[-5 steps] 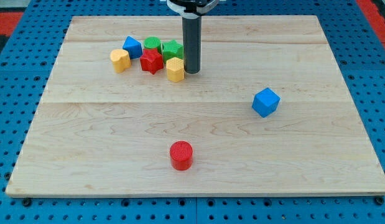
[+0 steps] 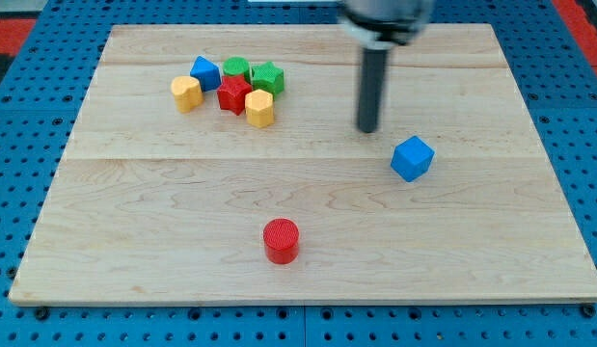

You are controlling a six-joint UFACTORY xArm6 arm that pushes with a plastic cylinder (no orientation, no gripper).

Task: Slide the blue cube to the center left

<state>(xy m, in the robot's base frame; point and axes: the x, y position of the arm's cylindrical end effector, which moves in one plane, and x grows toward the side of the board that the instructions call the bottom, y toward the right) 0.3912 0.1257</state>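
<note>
The blue cube (image 2: 412, 158) sits on the wooden board (image 2: 163, 202) at the view's right of centre. My tip (image 2: 367, 129) is just up and to the left of it, a short gap away, not touching. The rod rises from the tip toward the view's top and looks blurred.
A cluster lies at the upper left: a blue block (image 2: 204, 72), a green cylinder (image 2: 237, 67), a green star-like block (image 2: 267, 77), a red star-like block (image 2: 234, 94) and two yellow blocks (image 2: 186, 93) (image 2: 259, 108). A red cylinder (image 2: 281, 240) stands near the bottom centre.
My tip has moved right and slightly down, from beside the yellow block in the cluster to near the blue cube. That yellow block sits slightly further left. The other blocks have not moved.
</note>
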